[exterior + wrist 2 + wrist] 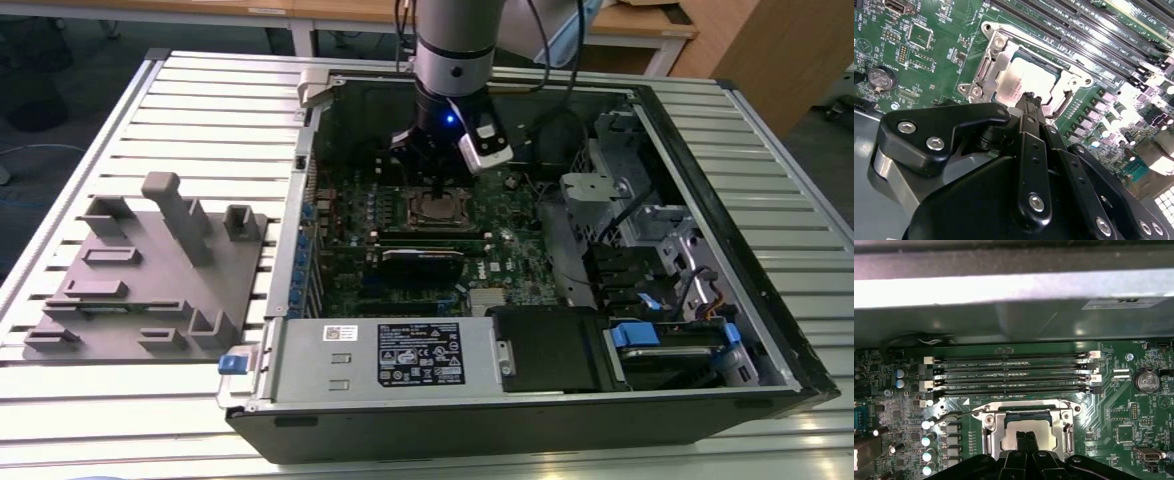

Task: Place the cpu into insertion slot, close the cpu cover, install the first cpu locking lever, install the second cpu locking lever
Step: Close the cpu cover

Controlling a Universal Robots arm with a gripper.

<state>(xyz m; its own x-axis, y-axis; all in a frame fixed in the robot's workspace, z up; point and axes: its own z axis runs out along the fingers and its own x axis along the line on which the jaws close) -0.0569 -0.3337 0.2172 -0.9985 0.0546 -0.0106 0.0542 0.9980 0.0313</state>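
The cpu [1024, 79] sits in the insertion slot [1024, 416], with the cpu cover [998, 64] lying flat around it, inside the open computer case [747, 330]. The case rests on a slatted metal worktop [200, 100], a grey fixture block [134, 290] beside it. The tool [1031, 100] hides part of the chip's edge. Its fingers are pressed together and empty, tips at the chip. The arm [454, 40] stands upright above the case.

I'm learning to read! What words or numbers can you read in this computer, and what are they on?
Only a little can be read for sure.
The label on the silver box: print too small to read.
The sticker: too small.
The board: DELL and BATTERY in white print, most of the rest too small.
The cpu: faint marks, unreadable.
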